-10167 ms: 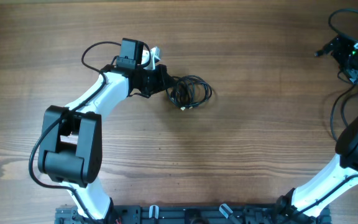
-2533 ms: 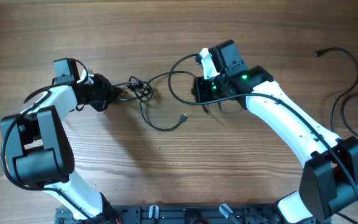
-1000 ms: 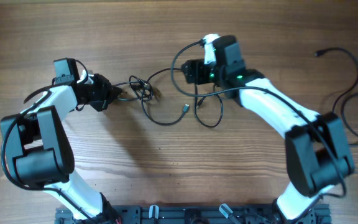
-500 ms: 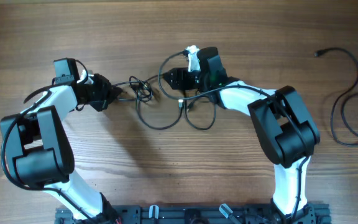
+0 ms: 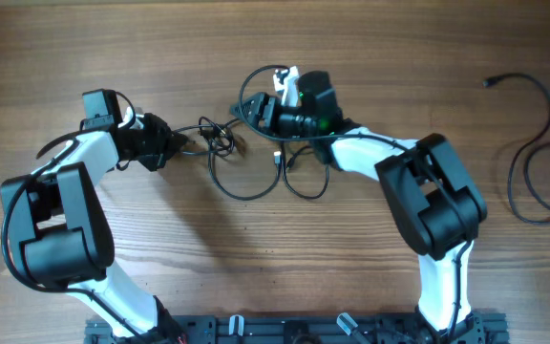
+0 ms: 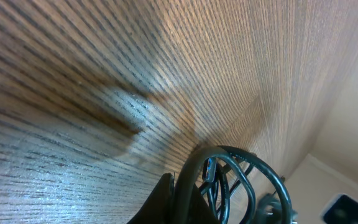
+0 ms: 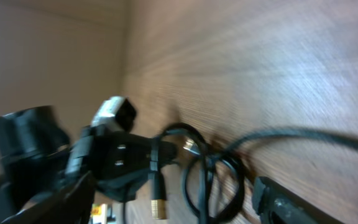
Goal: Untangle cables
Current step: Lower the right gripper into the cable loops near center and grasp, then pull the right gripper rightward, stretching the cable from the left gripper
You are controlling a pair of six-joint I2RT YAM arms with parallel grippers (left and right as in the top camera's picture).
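Cables (image 5: 220, 139) are light and floppy (grab near the knot); left gripper (image 5: 178, 143) pinches them, right gripper (image 5: 255, 112) gapes wide.

Overhead view evenly lit and sharp; left wrist view mostly sharp, right one blurred, seemingly defocused

Setup's on a brown wooden bench (image 5: 275, 277), long grain running side to side with a few darker streaks. Past the bench's far edge there's a plain beige wall (image 7: 48, 56). The left wrist view catches a pale shiny patch of light (image 6: 129, 106) on the bench top, with more beige beyond its edge, wall or floor, can't tell.
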